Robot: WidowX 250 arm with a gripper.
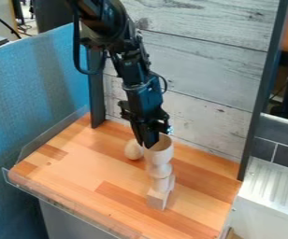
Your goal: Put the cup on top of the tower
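Note:
The black gripper hangs down from the top edge, shut on the left wall of the pale wooden cup. The cup is upright with its opening facing up. Directly below it in the view stands the tower of pale wooden pieces, with a rounded piece at the top, a narrower one under it and an angular block at the base. The cup's underside lines up with the tower's top; whether it bears its weight there I cannot tell.
A rounded pale wooden piece stands on the wooden table, just left of the cup and farther back. A clear raised edge runs along the table's front left side. Grey plank boards rise behind, and a dark post borders the right side.

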